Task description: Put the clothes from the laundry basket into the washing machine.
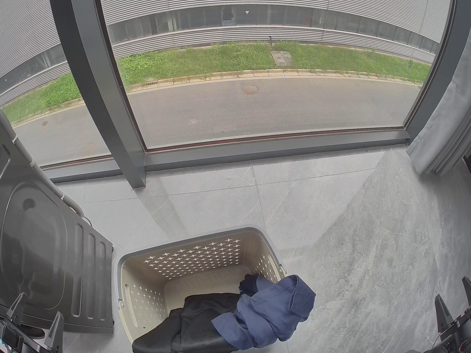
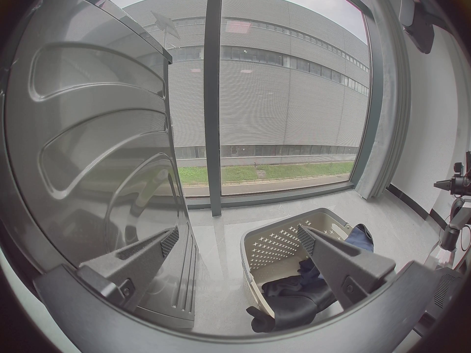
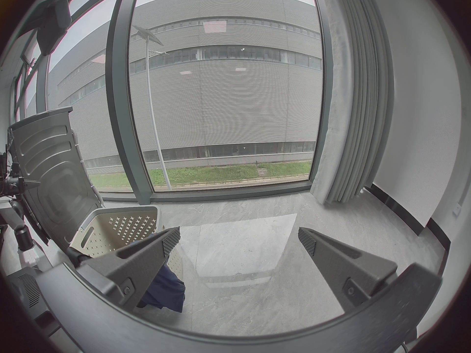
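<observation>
At far left, the grey ribbed panel of the washing machine (image 1: pixel 49 251) stands on the tiled floor (image 1: pixel 343 212). The left claw (image 1: pixel 38 315) hangs just in front of it, jaws spread wide with nothing between them. Just right of the machine sits the beige laundry basket (image 1: pixel 186 243), which holds a black garment (image 1: pixel 196 319) lying over the near rim and, touching it on the right, a blue garment (image 1: pixel 270 310) draped over the right rim. At far right, the right claw (image 1: pixel 452 297) is low above the floor, well apart from the basket, jaws likewise wide open and empty.
</observation>
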